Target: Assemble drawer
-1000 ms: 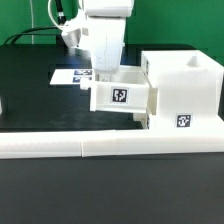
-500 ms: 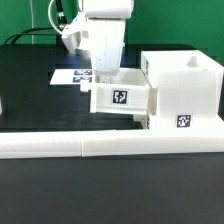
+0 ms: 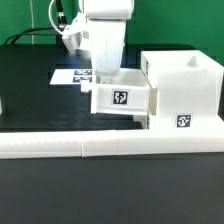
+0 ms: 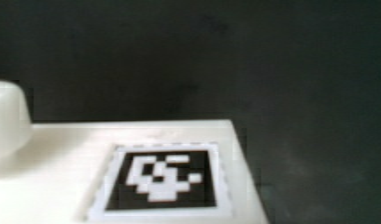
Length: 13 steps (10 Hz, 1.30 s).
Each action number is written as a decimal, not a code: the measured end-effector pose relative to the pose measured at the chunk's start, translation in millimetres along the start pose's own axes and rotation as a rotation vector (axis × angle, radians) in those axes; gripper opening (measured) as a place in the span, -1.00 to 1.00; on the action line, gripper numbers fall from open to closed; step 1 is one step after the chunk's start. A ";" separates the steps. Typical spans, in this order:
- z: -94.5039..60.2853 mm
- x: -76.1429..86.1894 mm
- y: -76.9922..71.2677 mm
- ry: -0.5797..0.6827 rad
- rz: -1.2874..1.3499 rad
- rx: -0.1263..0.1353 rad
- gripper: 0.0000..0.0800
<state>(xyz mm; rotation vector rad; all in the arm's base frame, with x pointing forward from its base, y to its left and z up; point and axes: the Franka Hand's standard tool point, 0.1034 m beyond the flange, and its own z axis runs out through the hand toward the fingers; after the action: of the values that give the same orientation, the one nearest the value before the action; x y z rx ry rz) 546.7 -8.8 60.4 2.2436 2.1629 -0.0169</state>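
the black worktop carries the white housing, standing at the exterior view's right, against the long white bar along the front. a tray with a square tag sits partly pushed into the housing's open side, sticking out toward the exterior view's left. the marker board lies behind the tray. the hand reaches down onto the tray's far edge; its fingers are clamped on it. the wrist view shows a tagged white surface close up.

Bright even light, wrist view blurred (soft)
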 end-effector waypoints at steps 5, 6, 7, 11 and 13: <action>-0.1 3.5 0.3 0.003 0.006 0.000 -0.89; 0.5 4.2 -0.4 0.003 0.004 0.000 -0.89; 0.9 4.6 -1.1 0.003 0.005 0.002 -0.89; 0.1 10.0 -0.2 0.006 0.001 -0.001 -0.89; 0.1 11.4 0.0 0.007 0.012 -0.003 -0.89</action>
<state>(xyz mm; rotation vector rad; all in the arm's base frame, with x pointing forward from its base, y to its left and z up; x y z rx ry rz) 547.1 2.7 60.0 2.2583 2.1511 -0.0056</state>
